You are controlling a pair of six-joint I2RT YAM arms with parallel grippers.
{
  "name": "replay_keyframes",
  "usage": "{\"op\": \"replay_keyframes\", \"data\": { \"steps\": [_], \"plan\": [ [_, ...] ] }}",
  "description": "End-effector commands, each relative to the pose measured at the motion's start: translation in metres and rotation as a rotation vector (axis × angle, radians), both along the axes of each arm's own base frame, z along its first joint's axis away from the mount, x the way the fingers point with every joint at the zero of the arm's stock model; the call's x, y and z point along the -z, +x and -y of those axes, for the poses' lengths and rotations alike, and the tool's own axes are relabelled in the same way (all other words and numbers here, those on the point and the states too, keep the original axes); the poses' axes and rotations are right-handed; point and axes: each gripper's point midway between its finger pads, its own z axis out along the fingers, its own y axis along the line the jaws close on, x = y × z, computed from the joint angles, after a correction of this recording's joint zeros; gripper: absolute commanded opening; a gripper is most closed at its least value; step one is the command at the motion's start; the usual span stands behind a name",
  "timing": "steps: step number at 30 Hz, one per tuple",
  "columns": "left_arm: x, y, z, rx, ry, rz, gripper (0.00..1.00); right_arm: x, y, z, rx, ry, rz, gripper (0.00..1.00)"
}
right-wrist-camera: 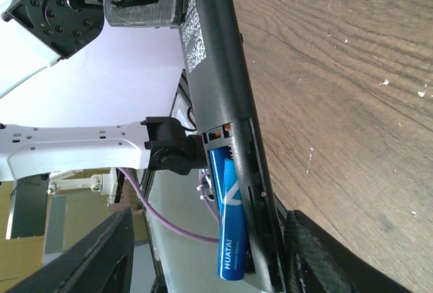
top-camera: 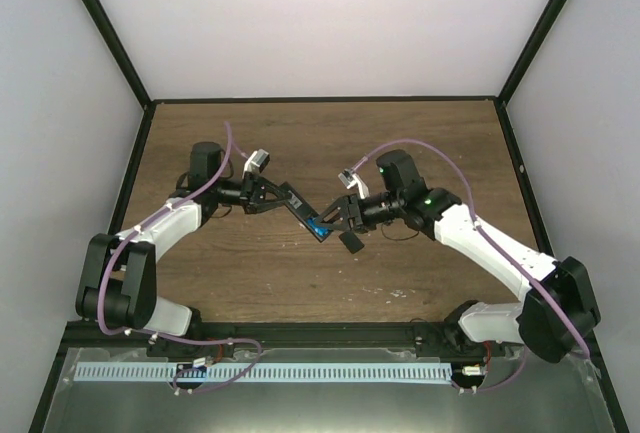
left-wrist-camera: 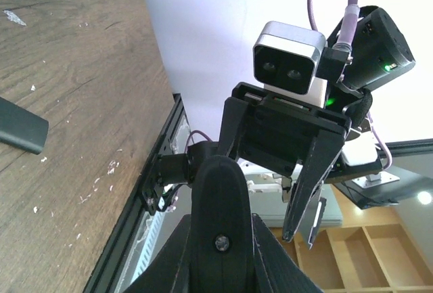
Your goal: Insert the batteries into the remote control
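When seen from above, roughly halfway done, by judgement: left gripper (top-camera: 272, 196) clamped on one end of the remote (top-camera: 300, 211), held slanted over the table (top-camera: 420, 143). At the other end two blue batteries (top-camera: 318, 225), between the spread fingers of the right gripper (top-camera: 340, 218), gripping nothing. Just beside, flat on the wood, the cover (top-camera: 352, 243).

From the left wrist: right fingers wide apart, empty, and cover lying apart, not fitted.

From the right wrist: two batteries at the recess (right-wrist-camera: 249, 195); fully seated or not, cannot tell. Both batteries in sight. Left to do, probably: seating the batteries, then cover.
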Motion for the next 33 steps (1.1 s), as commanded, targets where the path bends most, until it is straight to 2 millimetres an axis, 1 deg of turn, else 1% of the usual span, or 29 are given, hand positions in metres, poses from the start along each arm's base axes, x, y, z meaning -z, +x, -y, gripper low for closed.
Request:
{"op": "replay_keyframes", "data": {
  "steps": [1, 18, 25, 30, 33],
  "plan": [
    [-0.019, 0.0, 0.002, 0.014, -0.023, 0.074, 0.0, -0.013, -0.007, -0.003, -0.059, 0.051, 0.015, 0.52],
    [-0.029, 0.001, 0.002, 0.012, -0.046, 0.07, 0.0, -0.003, -0.014, 0.002, -0.068, 0.054, 0.026, 0.42],
    [-0.027, -0.001, 0.001, 0.013, -0.045, 0.067, 0.0, -0.007, -0.011, 0.005, -0.04, 0.053, 0.046, 0.4],
    [-0.026, -0.004, 0.001, 0.017, -0.046, 0.068, 0.0, -0.017, -0.002, 0.012, 0.014, 0.066, 0.073, 0.41],
    [-0.028, -0.005, 0.0, 0.019, -0.048, 0.075, 0.0, -0.024, -0.002, 0.014, 0.018, 0.091, 0.08, 0.41]
  ]
}}
